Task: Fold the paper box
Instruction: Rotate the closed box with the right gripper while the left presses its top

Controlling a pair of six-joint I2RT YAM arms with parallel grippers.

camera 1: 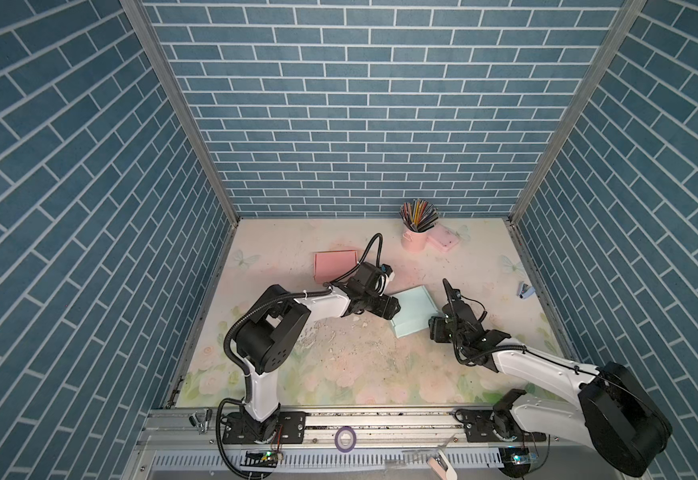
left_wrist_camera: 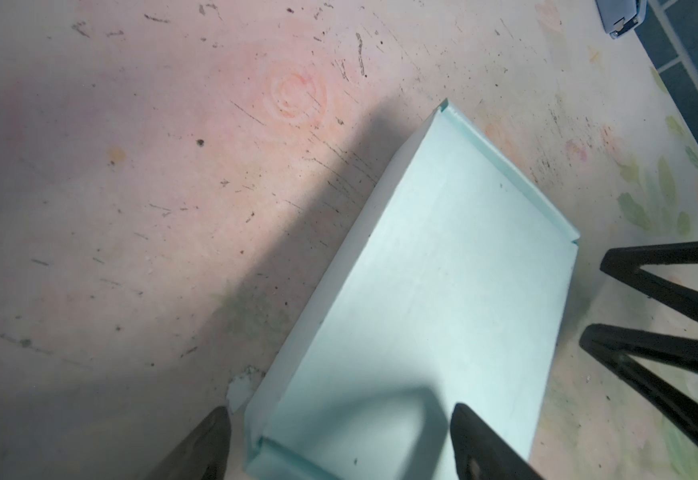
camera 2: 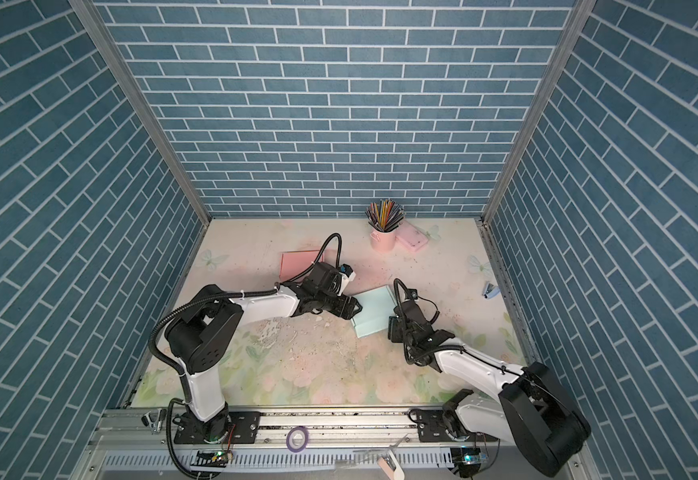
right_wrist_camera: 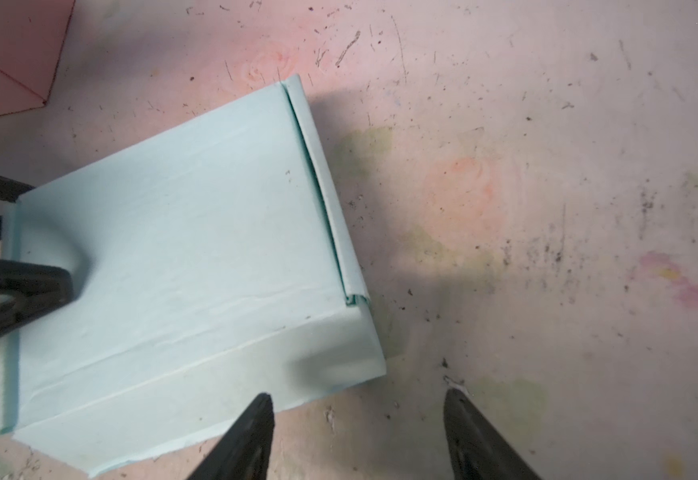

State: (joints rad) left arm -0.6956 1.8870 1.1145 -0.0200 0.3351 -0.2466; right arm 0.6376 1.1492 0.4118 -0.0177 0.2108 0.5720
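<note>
Two spread: left pincer (left_wrist_camera: 339, 407), right pincer (right_wrist_camera: 356, 394); one paper box (camera 1: 413, 311).

we find the near half of the table (camera 1: 359, 374) open, right up to the blue paper box (camera 1: 415, 311). farther back the pink sheet (camera 1: 334, 266), the pencil cup (camera 1: 413, 241) and pink case (camera 1: 445, 242) stand in the way; a stapler (camera 1: 524, 289) lies near the right wall.

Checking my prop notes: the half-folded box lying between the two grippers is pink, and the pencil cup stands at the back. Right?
Wrong colour: the box between the left gripper and right gripper is pale blue, clear in both top views; the pencil cup does stand at the back.
</note>
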